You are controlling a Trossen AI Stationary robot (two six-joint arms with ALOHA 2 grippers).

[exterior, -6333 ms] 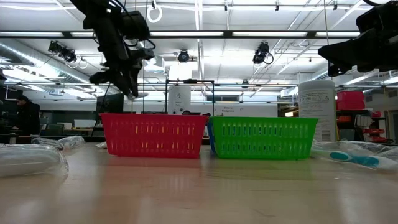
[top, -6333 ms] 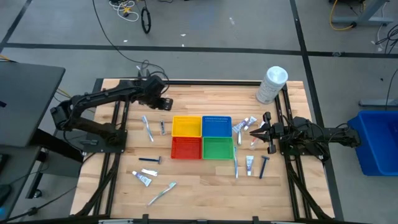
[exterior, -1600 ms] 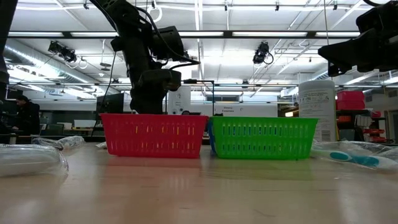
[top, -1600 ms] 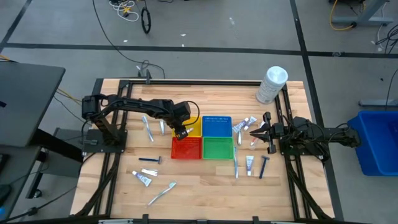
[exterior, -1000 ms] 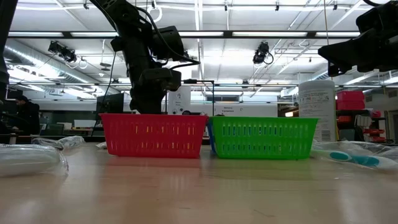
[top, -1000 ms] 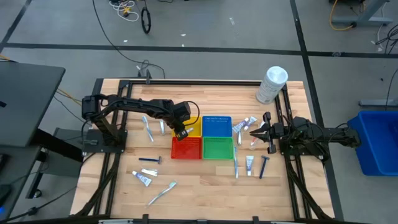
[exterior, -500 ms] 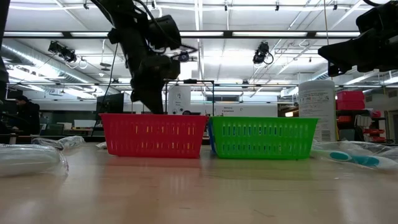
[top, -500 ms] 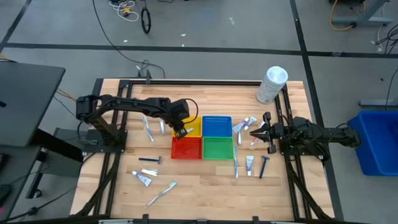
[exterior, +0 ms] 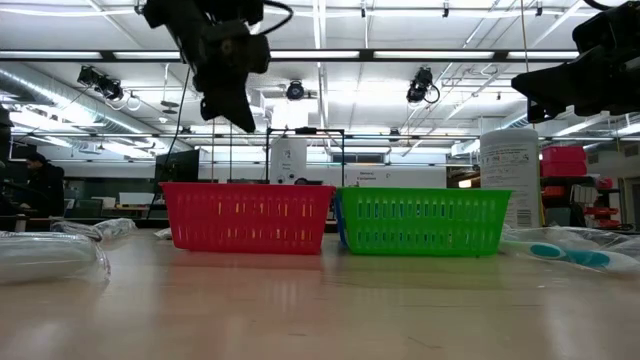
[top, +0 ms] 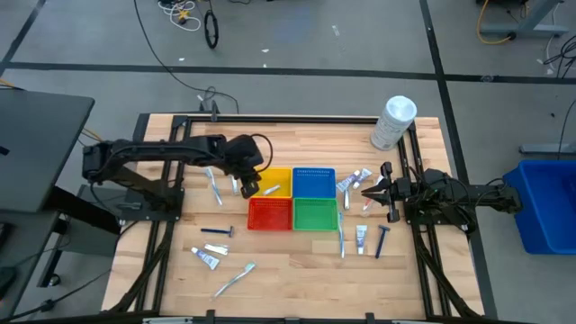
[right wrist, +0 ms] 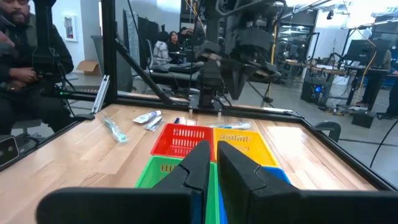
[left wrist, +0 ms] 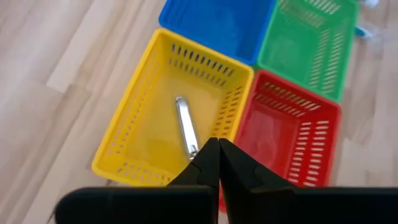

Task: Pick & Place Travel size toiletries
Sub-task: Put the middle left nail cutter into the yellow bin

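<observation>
My left gripper (top: 251,187) hangs shut and empty above the yellow basket (top: 278,177), well over the basket tops in the low view (exterior: 244,121). A slim silvery toiletry (left wrist: 185,132) lies flat on the yellow basket's floor. More toiletries lie on the table: a toothbrush (top: 213,185) and a razor (top: 216,232) on the left, tubes (top: 353,180) and a razor (top: 382,241) on the right. My right gripper (top: 366,191) waits shut and level at the table's right side, touching nothing.
Red (top: 270,214), green (top: 315,214) and blue (top: 313,182) baskets adjoin the yellow one at the table's middle. A large white container (top: 393,121) stands at the far right corner. People sit beyond the table in the right wrist view (right wrist: 28,56).
My left gripper has risen from just behind the red basket's rim to well above the baskets and has drawn back toward the table's left edge. The silvery toiletry stays in the yellow basket.
</observation>
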